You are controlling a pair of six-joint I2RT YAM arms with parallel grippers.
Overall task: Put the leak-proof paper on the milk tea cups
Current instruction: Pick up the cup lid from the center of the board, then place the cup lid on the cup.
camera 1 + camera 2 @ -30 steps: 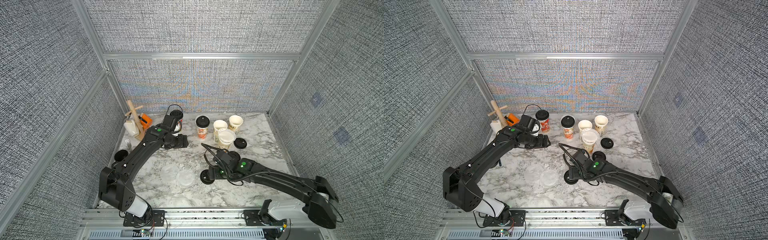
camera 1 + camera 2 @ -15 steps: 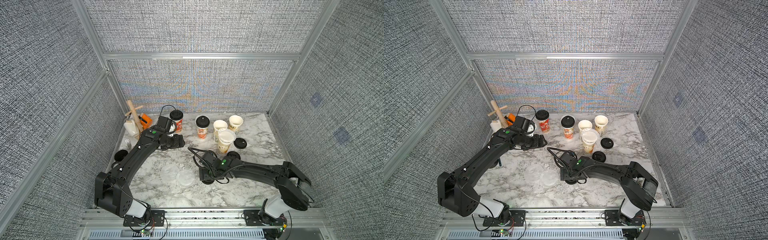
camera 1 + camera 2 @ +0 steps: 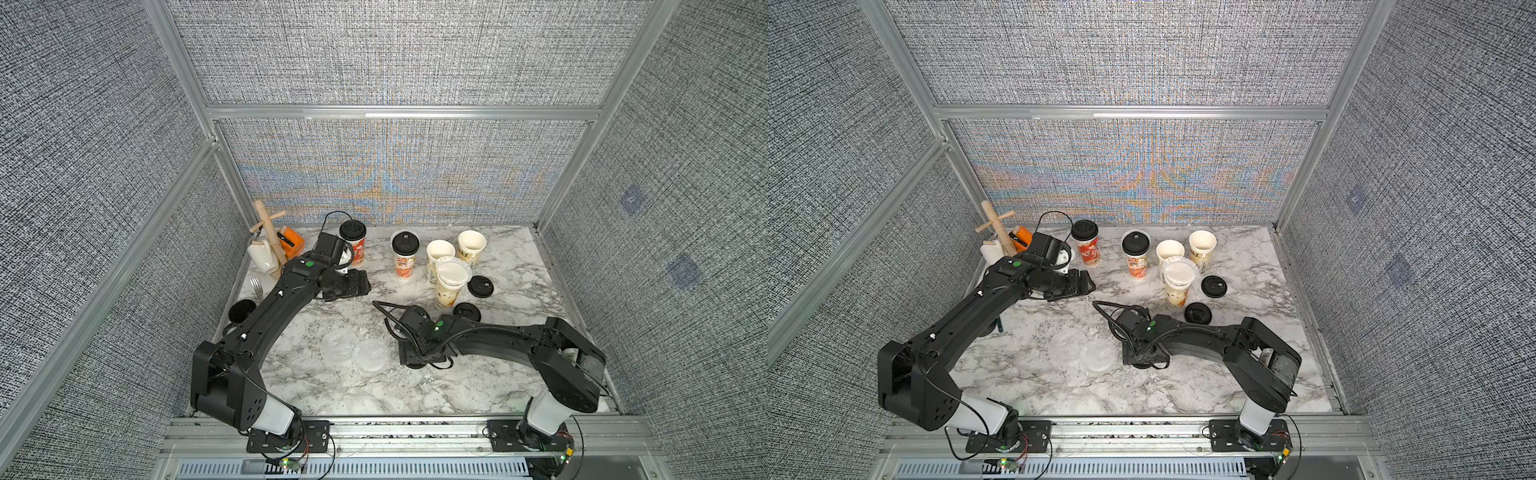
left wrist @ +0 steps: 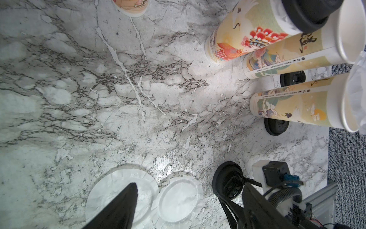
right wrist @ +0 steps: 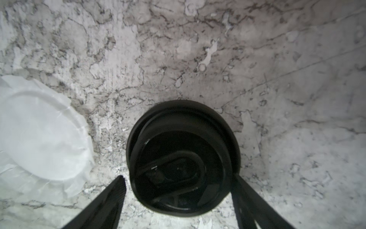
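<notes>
Both top views show my left hand raised over the table left of centre, near the lidded cup at the left end of the cup row. In the left wrist view its jaws stand spread wide with nothing between them, so this hand is released. My right hand hangs low just right of centre, jaws straddling a black lid that lies flat on the table. One jaw appears to sit against the lid's rim, while a sliver of marble shows between the rim and the other jaw. I read this hand as released as well, not clenched on the lid. Two film discs lie flat in the lower middle of the frame, edges touching: the left disc and the right disc, the latter just beside the black lid but apart from it. A third film disc covers the mouth of the front cup, right of centre. Crumpled film also shows under the lid of the second lidded cup. Behind the front cup, one open cup and a farther open cup show white interiors. Two loose lids, the upper loose lid and the lower loose lid, lie beside the front cup.
</notes>
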